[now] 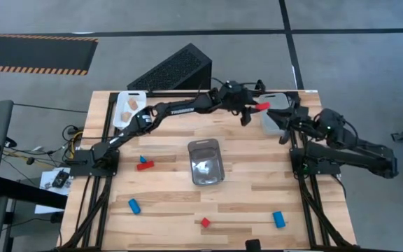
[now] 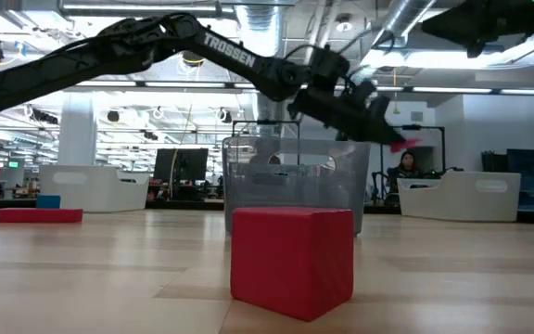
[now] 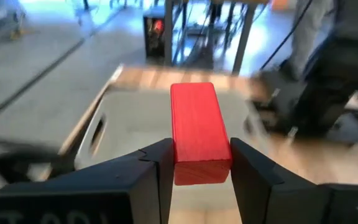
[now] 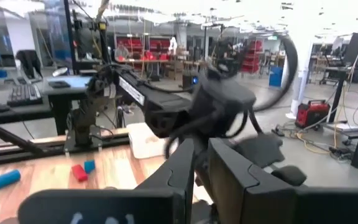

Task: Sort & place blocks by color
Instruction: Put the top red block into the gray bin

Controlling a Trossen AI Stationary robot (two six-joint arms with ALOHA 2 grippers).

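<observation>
The left arm is reaching diagonally across the far side of the wooden table, and its left pincer is gripping an elongated red block by one end, holding it in the air at the near edge of the grey tray in the far right corner. In the left wrist view this red block is showing as a smooth rectangular bar with faint wood grain, painted a uniform red, projecting forward from between the two dark fingers, which are pressing against its opposite long faces. The right arm is waiting at the right side of the table, with the right pincer lying just beside the grey tray; its fingers are sitting close together with only a narrow gap and nothing between them. A clear tray is standing at the table's middle. A white tray in the far left corner is holding two plain wood blocks. On the left side of the table, a red block and a small blue block are lying touching each other. A blue cylinder is lying nearer the front left, a red cube near the front centre, and another blue block at the front right. In the low view the red cube is showing flat faces and square edges.
</observation>
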